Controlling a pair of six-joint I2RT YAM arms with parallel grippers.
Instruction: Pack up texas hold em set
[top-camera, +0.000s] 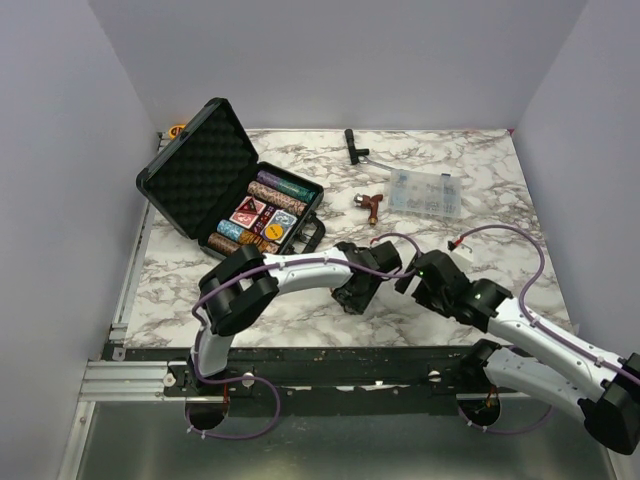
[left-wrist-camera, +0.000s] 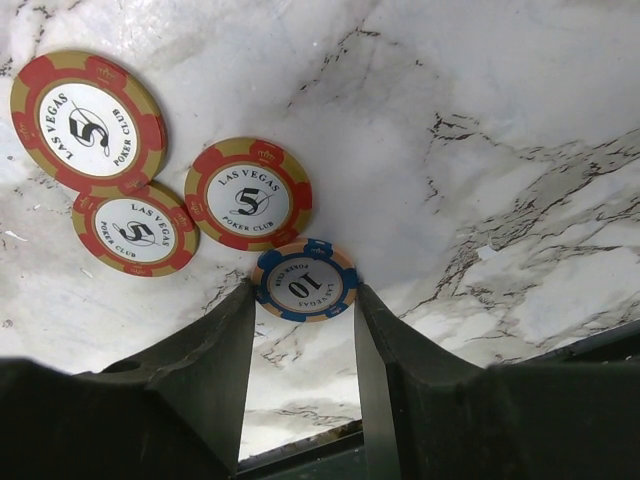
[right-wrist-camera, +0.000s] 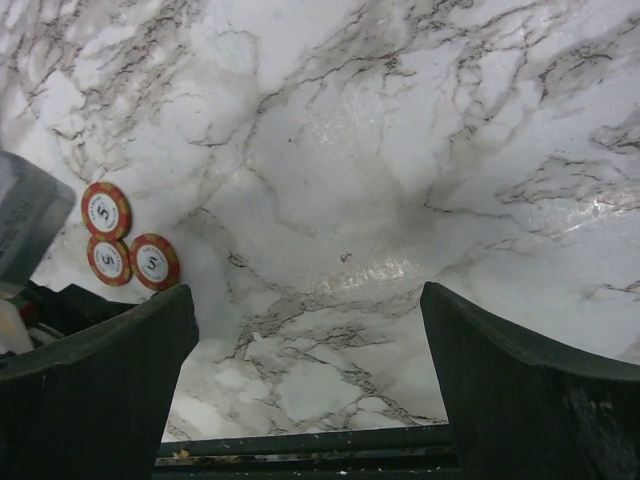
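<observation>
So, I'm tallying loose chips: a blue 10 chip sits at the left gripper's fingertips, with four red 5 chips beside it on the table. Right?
Not four: the left wrist view shows three red 5 chips beside the blue 10 chip at the fingertips of the left gripper, on the table.

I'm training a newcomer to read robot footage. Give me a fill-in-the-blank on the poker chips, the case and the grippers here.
The blue chip between the left gripper's fingers is marked ___.
Beside it lie ___ red chips.
The black case has its lid ___.
The right gripper is open and holds ___.
Missing words: 10; three; open; nothing.
</observation>
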